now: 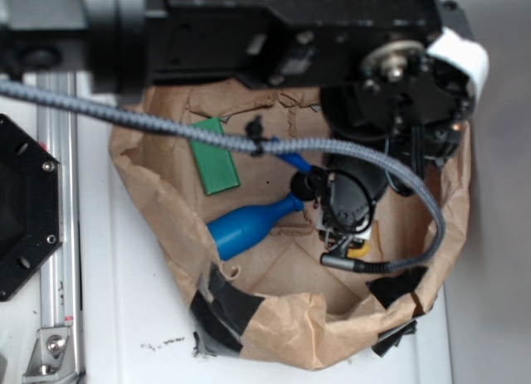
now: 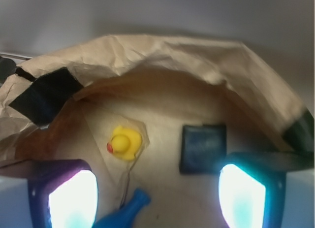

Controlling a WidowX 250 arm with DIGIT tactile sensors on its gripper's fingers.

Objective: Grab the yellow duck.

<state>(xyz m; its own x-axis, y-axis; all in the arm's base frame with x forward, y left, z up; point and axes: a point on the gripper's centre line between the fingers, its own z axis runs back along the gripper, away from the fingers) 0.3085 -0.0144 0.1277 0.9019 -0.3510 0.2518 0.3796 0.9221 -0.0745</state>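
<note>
Wrist: spread jaws above yellow duck (image 2: 124,142).

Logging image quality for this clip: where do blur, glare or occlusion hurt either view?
Exterior: the out-of-focus arm and cable cover the paper bag; only a sliver of the yellow duck shows. Wrist: soft overall, the duck is readable, but the gripper fingers glow overexposed and the blue bottle is cropped.

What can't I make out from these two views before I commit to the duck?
- Exterior: the yellow duck is mostly hidden under the arm; only a yellow sliver shows.
- Wrist: the end effector fingers are glare-washed and cut off by the bottom edge.
- Wrist: the blue bottle is cropped to its neck.
- Wrist: the dark square is blurred.
</note>
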